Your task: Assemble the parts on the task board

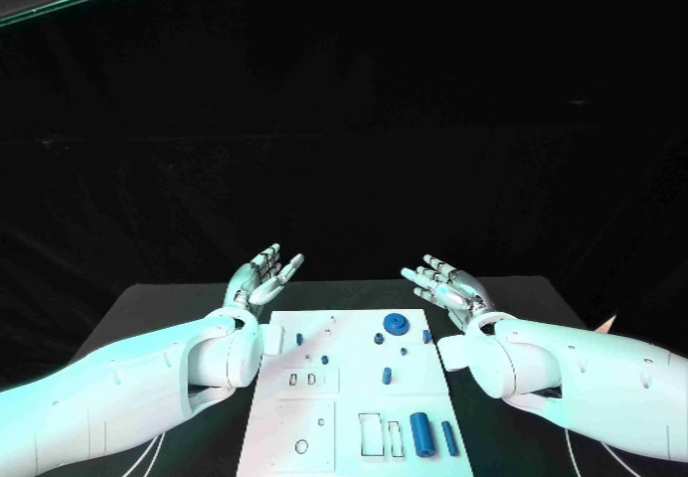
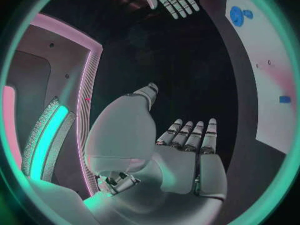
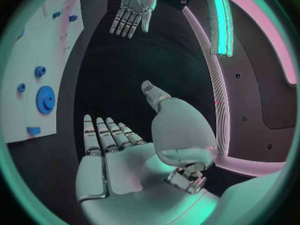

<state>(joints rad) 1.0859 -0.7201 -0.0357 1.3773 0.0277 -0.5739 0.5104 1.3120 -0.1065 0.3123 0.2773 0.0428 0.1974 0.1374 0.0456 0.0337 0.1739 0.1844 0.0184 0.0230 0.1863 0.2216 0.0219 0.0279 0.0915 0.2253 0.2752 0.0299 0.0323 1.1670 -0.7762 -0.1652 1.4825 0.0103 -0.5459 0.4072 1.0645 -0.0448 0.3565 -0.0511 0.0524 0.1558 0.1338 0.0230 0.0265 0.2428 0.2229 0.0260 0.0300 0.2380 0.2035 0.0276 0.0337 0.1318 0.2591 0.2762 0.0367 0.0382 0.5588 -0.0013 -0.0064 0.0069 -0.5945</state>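
Small blue plastic parts (image 1: 422, 433) dot the white flat task board (image 1: 333, 397); silver fingers (image 1: 266, 266) rise beyond the black bench (image 1: 158, 303).

Flat matte black table (image 1: 172, 298) below, its far edge straight against a black, faintly creased cloth backdrop (image 1: 344, 129) rising behind and taking up the upper part of the head view. Seen from the wrists: dark grey curved wall panels edged in pink light (image 2: 62, 40), and 1 glowing teal light strip (image 3: 220, 20) set upright in a panel.

lab; black table (image 1: 172, 298), dark backdrop
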